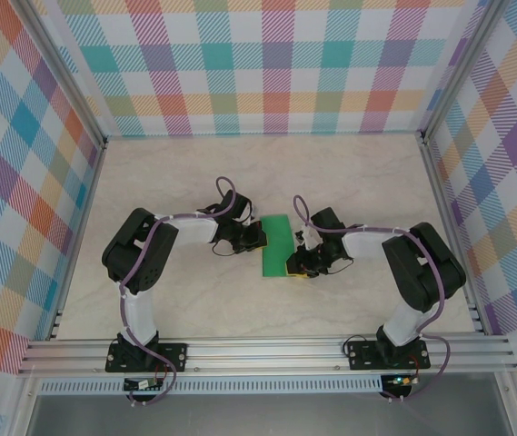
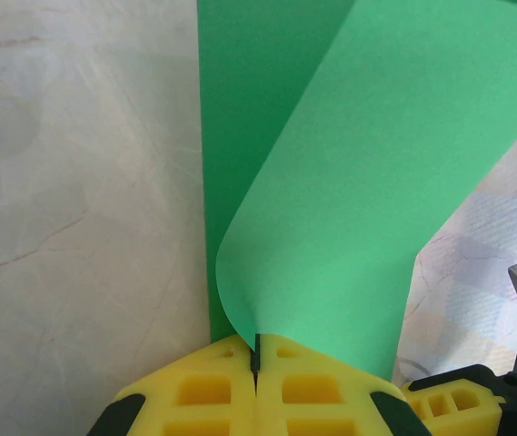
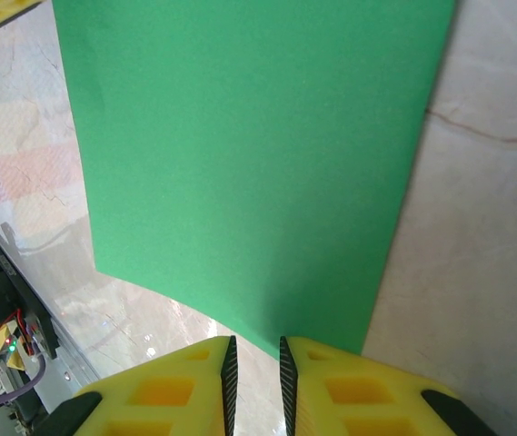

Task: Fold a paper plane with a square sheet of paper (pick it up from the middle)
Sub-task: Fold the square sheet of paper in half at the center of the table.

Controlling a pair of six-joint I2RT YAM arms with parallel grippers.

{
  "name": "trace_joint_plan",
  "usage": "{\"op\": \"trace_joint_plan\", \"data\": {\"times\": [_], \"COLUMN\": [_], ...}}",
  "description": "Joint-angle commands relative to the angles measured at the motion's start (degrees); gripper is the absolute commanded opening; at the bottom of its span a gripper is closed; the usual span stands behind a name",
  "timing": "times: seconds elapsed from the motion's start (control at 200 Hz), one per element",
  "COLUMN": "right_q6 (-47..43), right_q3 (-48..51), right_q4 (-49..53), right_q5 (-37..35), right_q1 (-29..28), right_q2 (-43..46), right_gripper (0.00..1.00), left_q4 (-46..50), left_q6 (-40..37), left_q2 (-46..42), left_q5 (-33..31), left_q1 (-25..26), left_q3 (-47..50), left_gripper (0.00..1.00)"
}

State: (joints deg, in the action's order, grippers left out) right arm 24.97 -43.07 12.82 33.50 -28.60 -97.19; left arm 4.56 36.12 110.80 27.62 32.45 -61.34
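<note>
Green sheet of paper (image 1: 276,243) lies mid-table (image 1: 194,182) btw the arms, one edge curled up off the flat part. Left gripper (image 2: 255,350) is pinched tight on that raised edge. Right gripper (image 3: 255,350) sits at the sheet's near corner, jaws slightly apart, w/ nothing clamped

Pale marbled table (image 1: 194,300) — green paper (image 1: 277,243) rests at its middle.
</note>
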Motion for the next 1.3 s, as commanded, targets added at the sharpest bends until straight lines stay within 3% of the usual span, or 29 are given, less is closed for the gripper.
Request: {"op": "trace_joint_plan", "data": {"times": [0.0,0.315,0.675,1.06,1.295], "right_q6": [-0.66,-0.87,-0.67,-1.60,-1.47], "right_q3": [1.85,-6.45,-20.49,-20.91,-23.35], "right_q4": [1.14,5.56,3.12,3.15,3.46], "right_q5": [-1.47,-2.23,-2.15,-4.69,-0.70], "right_q1": [-0.58,0.74,3.99,4.78,5.98], "right_q2": [-2.55,3.00,-8.75,-16.39,-12.79], "right_gripper": [0.23,0.23,0.22,0.22,0.23], "left_q4": [6.16,5.81,7.88,8.69,9.59], "left_q6": [-1.60,-1.88,-2.89,-3.46,-3.76], "left_q2": [2.92,3.01,4.43,4.84,4.59], "left_q5": [-2.05,-2.36,-2.66,-3.18,-3.71], "left_q1": [0.25,0.25,0.25,0.20,0.25], "left_q3": [0.69,1.41,-0.16,-0.18,-0.27], "left_gripper": [0.03,0.03,0.03,0.03,0.03]}}
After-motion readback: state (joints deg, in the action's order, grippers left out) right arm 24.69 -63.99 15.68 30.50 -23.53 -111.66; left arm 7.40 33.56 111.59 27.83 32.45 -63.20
